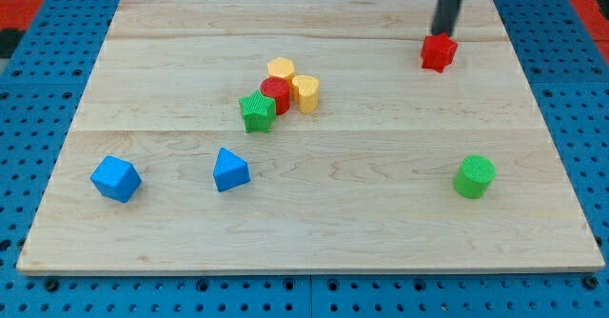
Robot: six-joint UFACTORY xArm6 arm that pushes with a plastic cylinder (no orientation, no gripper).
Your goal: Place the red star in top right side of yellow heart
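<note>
The arm carried no fingers, only a straight dark rod, so no wide, narrow or holding state applied. The rod's lower end, my tip [443,32], stood at the view's upper right, touching or just short of the top edge of the red star [439,52]; contact could not be confirmed.

The red star lay near the view's top right of the wooden tabletop [314,223], well apart from the central cluster.

The cluster sat left of centre, its blocks pressed together: a yellow block [281,69] at top, a second yellow block [305,92] to its lower right, a red cylinder [275,93] between them, and a green star [257,112] at lower left. Which yellow block was the heart could not be made out.

A green cylinder [474,176] stood alone at the view's lower right. Two blue blocks lay at lower left: a blue cube-like block [116,178] and a blue angular block [230,169], apart from each other.
</note>
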